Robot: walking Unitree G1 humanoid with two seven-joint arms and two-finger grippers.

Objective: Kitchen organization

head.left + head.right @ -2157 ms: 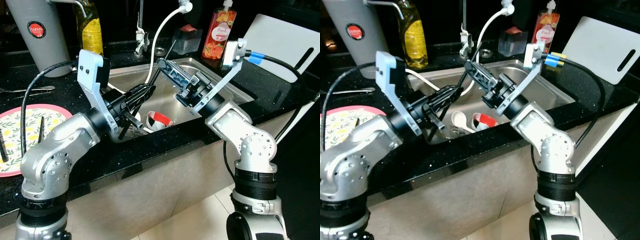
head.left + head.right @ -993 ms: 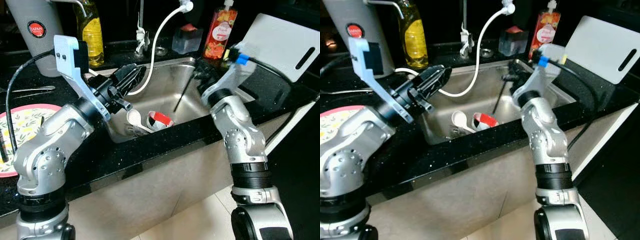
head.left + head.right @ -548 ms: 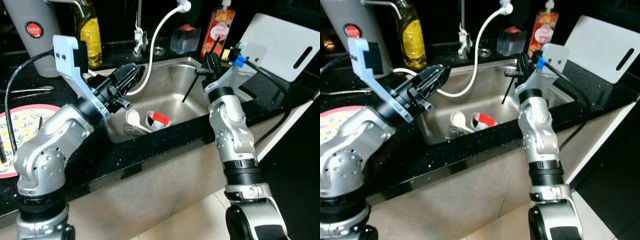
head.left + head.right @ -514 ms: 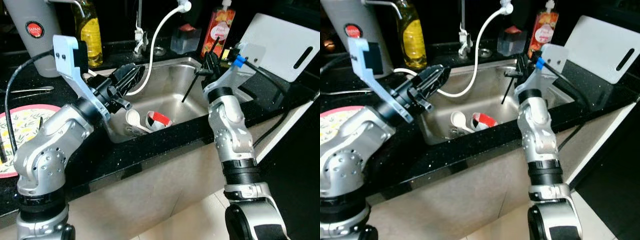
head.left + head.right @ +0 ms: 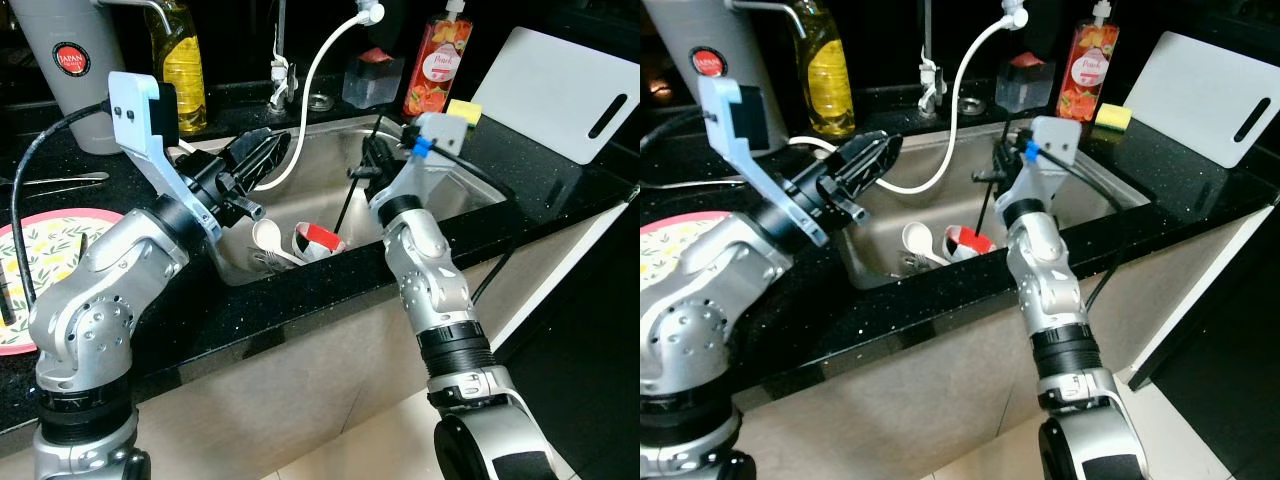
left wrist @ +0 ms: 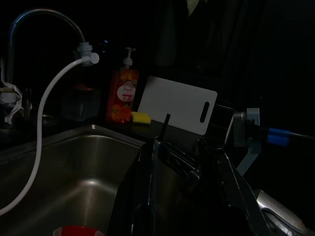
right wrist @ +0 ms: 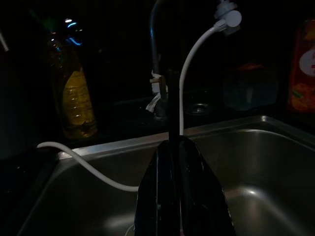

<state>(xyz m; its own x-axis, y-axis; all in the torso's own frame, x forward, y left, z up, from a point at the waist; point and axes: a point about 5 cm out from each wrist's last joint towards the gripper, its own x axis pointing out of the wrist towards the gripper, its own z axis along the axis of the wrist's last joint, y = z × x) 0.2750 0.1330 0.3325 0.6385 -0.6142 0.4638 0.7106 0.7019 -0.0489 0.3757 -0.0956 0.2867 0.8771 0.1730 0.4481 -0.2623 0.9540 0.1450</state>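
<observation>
One thin black stick is what we have pinched in our right tool, whose fingers are pressed together on its upper end above the middle of the sink; the right wrist view shows the stick rising straight out between the closed pads. Its long axis runs steeply down and toward our left, with the lower tip hanging just over the red-and-white cup that lies on its side in the basin, beside a white ladle and some metal cutlery. So the pile sits below and slightly left of the right tool, and the right arm is the nearer one to it. Our left tool hovers over the left rim of the sink, aimed across the basin, its fingers slightly parted on nothing as far as the left wrist view shows. We judge that the next move depends on where the stick belongs, which we cannot read from here. Its tip may touch the cup, but we cannot tell. The cutlery is tangled and half hidden by the bench edge. A white hose droops into the basin between the two tools.
</observation>
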